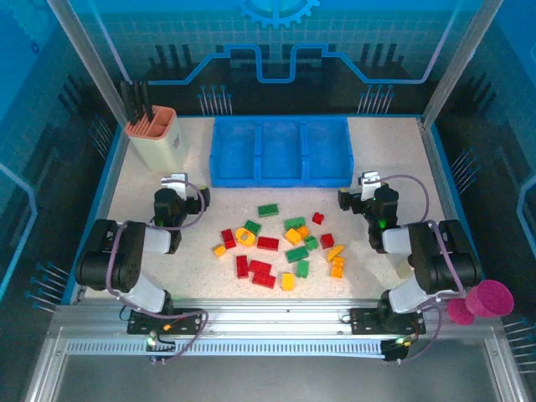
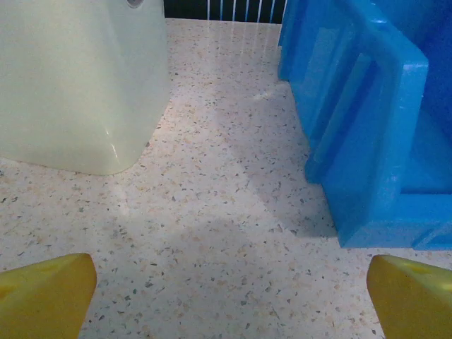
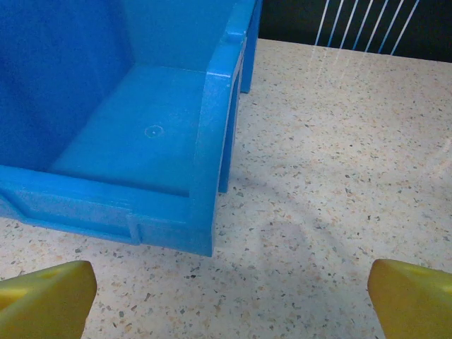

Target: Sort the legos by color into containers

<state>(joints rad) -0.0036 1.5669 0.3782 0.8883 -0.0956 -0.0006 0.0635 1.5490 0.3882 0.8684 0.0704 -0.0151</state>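
Nearest us, beside the right arm's elbow, we see a pink cup (image 1: pixel 490 299). Out on the table (image 1: pixel 394 151), between the two arms, the legos (image 1: pixel 268 244) lie loose in a scatter of red, green and yellow-orange, all short of the tray (image 1: pixel 280 178).

Beyond the pile and off to its sides we find both claws, well apart from the bricks. The left claw (image 1: pixel 176 179) is released, its yellow fingers (image 2: pixel 49 293) spread wide over bare table, facing the gap between the beige cup (image 1: pixel 155 142) and the tray's left end. The right claw (image 1: pixel 369 178) is likewise spread wide, its fingers (image 3: pixel 413 296) over bare table, facing the tray's right front corner.

Farther back, the tray's three compartments span the middle, and the beige cup stands near its left end, not touching it.
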